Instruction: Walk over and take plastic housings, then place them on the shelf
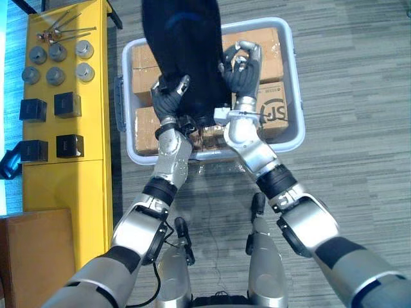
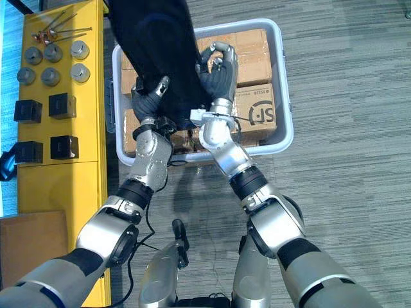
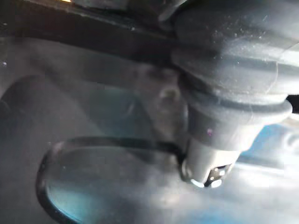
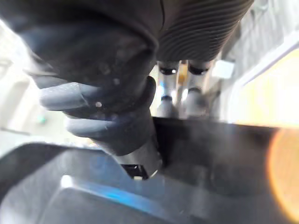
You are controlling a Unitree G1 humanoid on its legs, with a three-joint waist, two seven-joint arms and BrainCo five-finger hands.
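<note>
- I am holding the big black housing [image 1: 186,45] up over the grey bin [image 1: 295,77].
- My left hand [image 1: 168,96] is gripping its left edge and my right hand [image 1: 241,70] is gripping its right edge.
- I think the taking is done. The yellow shelf [image 1: 96,128] on my left is waiting.
- Black blocks [image 1: 67,104] and grey round parts [image 1: 56,64] are crowding the shelf, so I am looking for a bare spot.

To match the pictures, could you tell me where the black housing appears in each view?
Left eye view: black housing upper centre, over the grey bin.
Right eye view: upper centre-left, over that bin.
Left wrist view: likely the close dark surface.
Right wrist view: the dark panel close ahead.
Shared landmark: the bin.
</note>
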